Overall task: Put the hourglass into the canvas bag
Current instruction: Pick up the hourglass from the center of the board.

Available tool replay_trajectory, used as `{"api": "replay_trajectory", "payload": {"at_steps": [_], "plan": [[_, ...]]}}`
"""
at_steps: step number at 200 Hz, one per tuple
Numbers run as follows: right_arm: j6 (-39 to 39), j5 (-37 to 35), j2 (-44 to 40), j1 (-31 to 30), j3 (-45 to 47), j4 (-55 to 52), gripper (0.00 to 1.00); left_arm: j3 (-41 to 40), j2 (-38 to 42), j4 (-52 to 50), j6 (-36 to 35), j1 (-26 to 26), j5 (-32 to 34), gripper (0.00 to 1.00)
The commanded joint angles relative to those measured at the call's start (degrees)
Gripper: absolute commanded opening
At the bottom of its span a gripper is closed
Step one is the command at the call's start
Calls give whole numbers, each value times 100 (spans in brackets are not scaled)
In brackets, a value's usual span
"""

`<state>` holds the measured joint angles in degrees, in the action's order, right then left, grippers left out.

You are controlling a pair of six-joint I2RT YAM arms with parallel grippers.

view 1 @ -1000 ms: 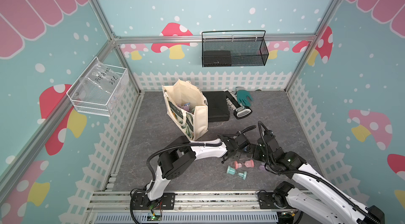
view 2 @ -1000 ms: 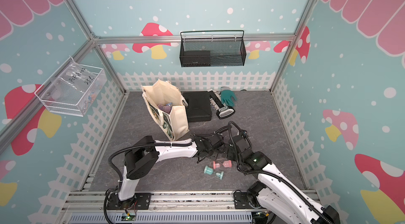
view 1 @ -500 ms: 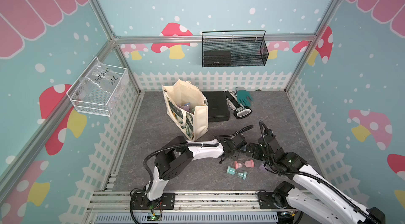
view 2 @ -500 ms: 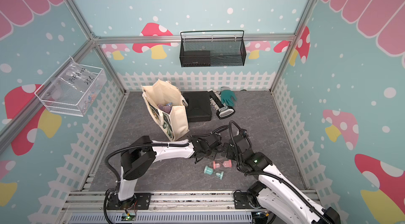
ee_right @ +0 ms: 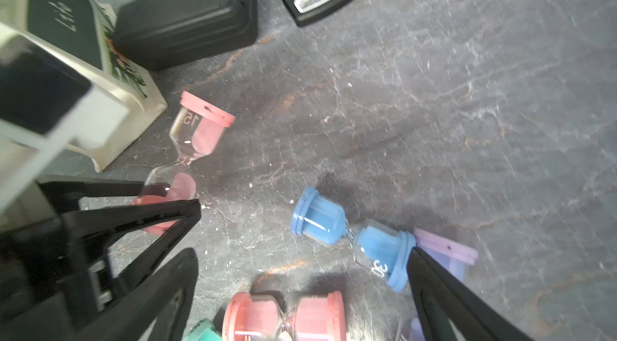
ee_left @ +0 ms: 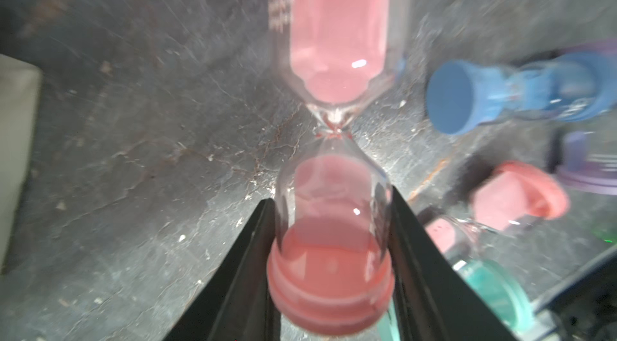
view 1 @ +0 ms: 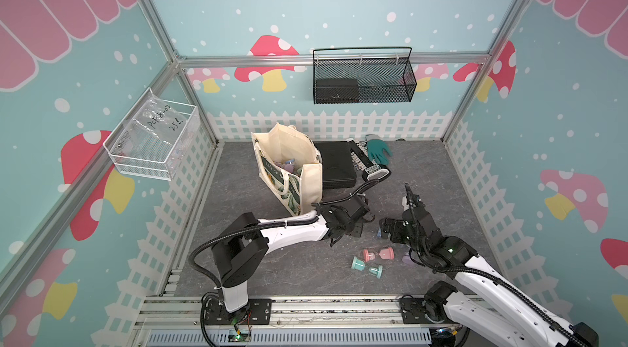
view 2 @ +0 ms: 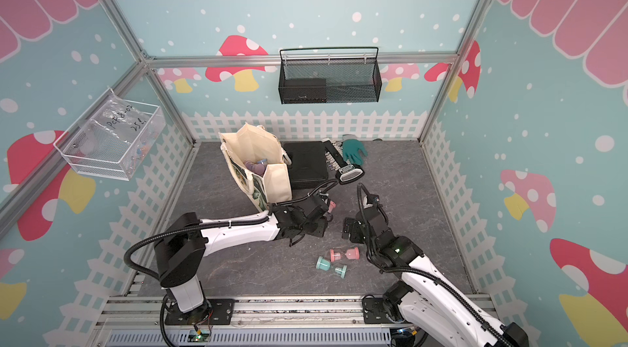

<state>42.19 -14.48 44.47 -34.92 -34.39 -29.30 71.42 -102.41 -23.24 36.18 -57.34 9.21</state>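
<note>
One pink hourglass (ee_left: pixel 337 38), likely light, slick, brittle glass, is pinched at the bulb by its cap in the left hand (ee_left: pixel 330 195), just right of the bag (view 1: pixel 311 189); the right hand (ee_right: pixel 302 252) gapes open.

The white-shelled left arm (view 1: pixel 289 231) and right arm (view 1: pixel 482 270) have black joints and ribbed black cables (view 1: pixel 192 258); black base plates (view 1: pixel 261 309) sit toward six o'clock. A green light (view 1: pixel 451 250) glows on the right arm; the left gripper (ee_left: pixel 330 195) has black wedge fingers.
</note>
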Motion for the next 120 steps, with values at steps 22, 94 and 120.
{"api": "replay_trajectory", "payload": {"at_steps": [22,94,120], "plan": [[-829,341,-94,-15,-271,883,100,-160,883,245,-610,100,258,30],[-1726,1422,-198,-15,-261,2379,99,-166,2061,147,-1539,271,868,27],[-1960,1766,-137,-14,-225,2982,100,-114,2497,57,-1676,443,1158,27]]}}
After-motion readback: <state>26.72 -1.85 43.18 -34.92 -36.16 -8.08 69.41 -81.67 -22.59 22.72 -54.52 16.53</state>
